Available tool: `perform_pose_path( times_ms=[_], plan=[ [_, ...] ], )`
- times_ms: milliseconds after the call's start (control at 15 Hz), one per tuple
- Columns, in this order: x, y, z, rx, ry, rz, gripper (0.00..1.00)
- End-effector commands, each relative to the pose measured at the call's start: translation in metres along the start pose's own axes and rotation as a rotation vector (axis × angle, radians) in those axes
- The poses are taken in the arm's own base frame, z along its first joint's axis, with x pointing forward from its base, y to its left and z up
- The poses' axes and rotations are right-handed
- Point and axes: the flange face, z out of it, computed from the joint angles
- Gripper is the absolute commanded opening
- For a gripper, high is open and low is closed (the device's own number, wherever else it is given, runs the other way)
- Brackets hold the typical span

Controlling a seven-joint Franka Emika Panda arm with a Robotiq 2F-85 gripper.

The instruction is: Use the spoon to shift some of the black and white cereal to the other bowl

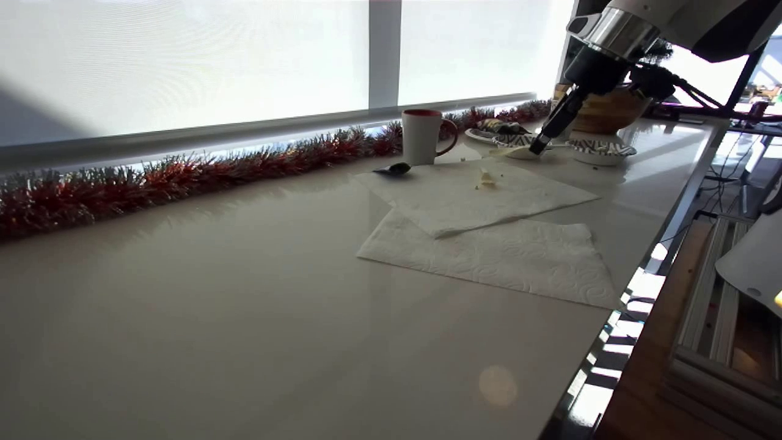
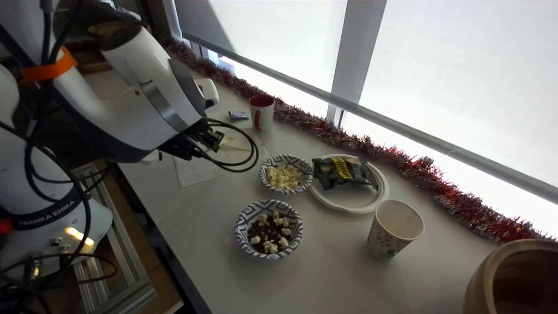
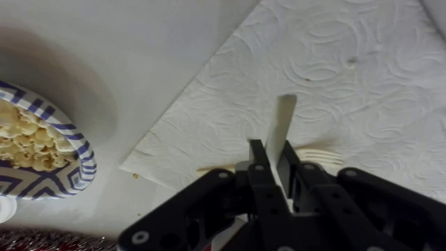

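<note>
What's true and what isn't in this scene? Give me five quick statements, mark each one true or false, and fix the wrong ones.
1. The gripper is shut on a pale utensil. True.
2. The mug is red outside and white inside. False: the mug is white outside and red inside.
3. The snack bag lies on a plate. True.
4. The bowl with dark contents holds nothing else. False: that bowl also holds pieces of popcorn.
5. The paper cup lies on its side. False: the paper cup stands upright.
</note>
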Motion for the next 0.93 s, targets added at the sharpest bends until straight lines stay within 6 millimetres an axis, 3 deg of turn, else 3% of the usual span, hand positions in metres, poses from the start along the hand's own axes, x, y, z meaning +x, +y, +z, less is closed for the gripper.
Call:
perform_pose_path(
  times_ms=[0, 467, 867],
  plan=[
    [0.014, -0.004, 0.007, 0.045, 0.006, 0.000, 0.03],
    [0.032, 0.012, 0.008, -0.002, 0.038, 0.055, 0.03],
    [0.038, 0.023, 0.023, -0.041, 0.035, 0.264, 0.03]
  ],
)
